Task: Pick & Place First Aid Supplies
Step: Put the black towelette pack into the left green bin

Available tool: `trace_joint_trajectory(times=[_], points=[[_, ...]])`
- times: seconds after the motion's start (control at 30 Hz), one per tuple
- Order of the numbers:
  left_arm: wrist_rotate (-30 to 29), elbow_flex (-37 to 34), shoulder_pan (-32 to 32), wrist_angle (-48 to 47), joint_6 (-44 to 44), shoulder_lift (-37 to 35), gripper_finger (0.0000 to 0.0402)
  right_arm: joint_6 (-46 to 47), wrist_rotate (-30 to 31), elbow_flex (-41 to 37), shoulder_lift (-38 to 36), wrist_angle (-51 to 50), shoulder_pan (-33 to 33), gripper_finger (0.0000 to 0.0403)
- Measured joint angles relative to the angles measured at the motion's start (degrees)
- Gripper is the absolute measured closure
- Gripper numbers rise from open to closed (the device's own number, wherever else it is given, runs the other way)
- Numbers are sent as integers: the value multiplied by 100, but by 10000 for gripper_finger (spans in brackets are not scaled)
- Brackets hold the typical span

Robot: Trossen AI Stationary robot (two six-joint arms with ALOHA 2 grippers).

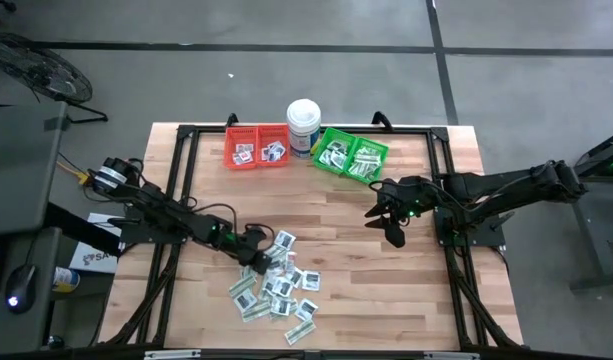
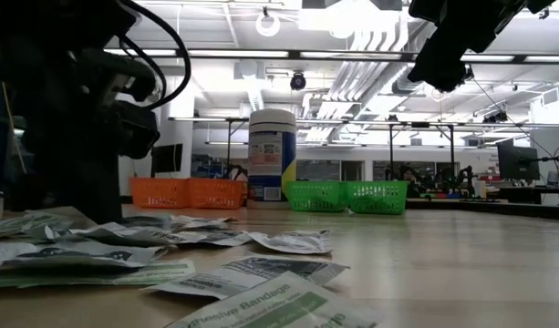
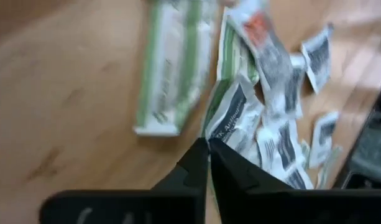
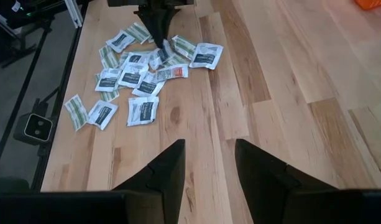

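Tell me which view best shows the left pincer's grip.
Left wrist view: the left pincer is shut on the edge of a square white dark-printed packet. High view shows it small; low view only a dark mass; right wrist shows it distant.

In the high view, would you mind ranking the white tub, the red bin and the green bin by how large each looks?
Largest to smallest as they look from above:
1. red bin and green bin: these two look about alike, so I would not rank one over the other.
2. white tub: clearly the smallest, seen lid-on.
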Motion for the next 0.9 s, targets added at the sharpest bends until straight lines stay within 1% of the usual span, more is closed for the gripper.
trace_joint_trajectory(times=[0.03, 0.23, 0.43, 0.77, 0.9], points=[[10, 4, -6, 6, 45, 0, 395, 0, 0, 0, 0, 0, 0, 270], [-19, 5, -2, 153, 370, -8, 400, 17, -59, 0, 0, 0, 0, 270], [-44, 3, -2, 262, 612, -233, 401, 17, -186, 0, 0, -2, 0, 270], [-899, 8, 0, 205, 1168, -980, 401, -131, -215, 0, 1, 16, 0, 270], [-1241, 172, 2, 205, 1654, -1126, 401, -131, -196, 0, 2, 250, 0, 270]])
